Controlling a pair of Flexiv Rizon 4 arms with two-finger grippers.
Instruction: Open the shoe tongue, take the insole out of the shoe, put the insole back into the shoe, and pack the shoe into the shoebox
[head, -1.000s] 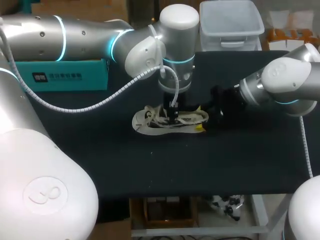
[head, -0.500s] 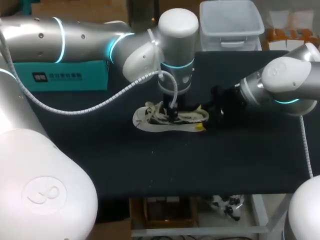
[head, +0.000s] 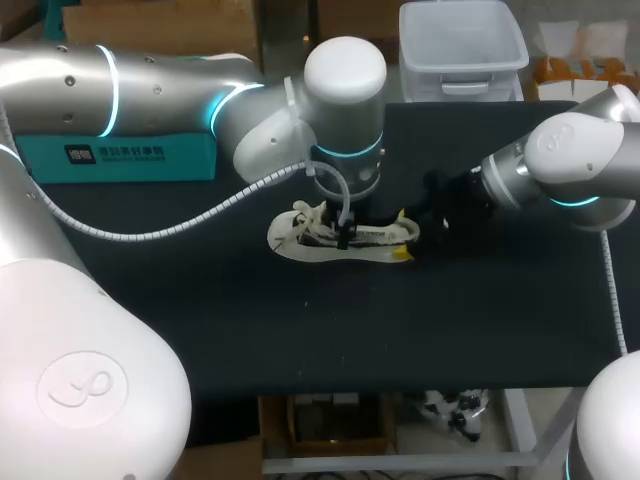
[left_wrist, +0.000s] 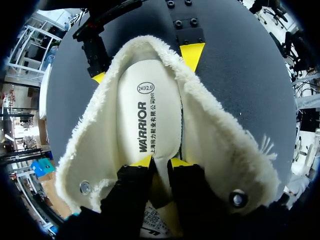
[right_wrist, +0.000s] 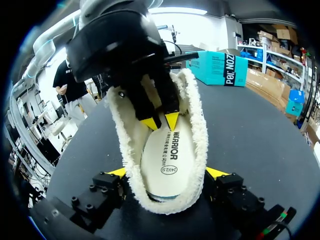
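Since one second earlier, the left arm (head: 170, 85) had swung its wrist slightly toward the toe end of the shoe (head: 300, 250). Shoe and right arm (head: 575, 160) had kept their places.

Shoe: lay sole-down on the black table (head: 450, 320), its opening spread wide with the fleece lining showing all round.

Insole (left_wrist: 152, 115): sat inside the shoe, flat over the heel and midfoot. Its forward part ran in between the left fingertips.

Left gripper (left_wrist: 161, 162): stood directly above the shoe's middle, pointing down into the opening. Yellow tips were drawn close together and pinched the forward part of the insole from both sides.

Right gripper (right_wrist: 167, 172): sat at the heel end of the shoe, low over the table. Fingers were spread wide, one yellow tip pressed against each side of the heel collar, clamping the shoe between them.

Shoebox (head: 120, 155): teal, stood beyond the toe end of the shoe and well apart from it, behind the left arm. Whether its lid was on could not be told.
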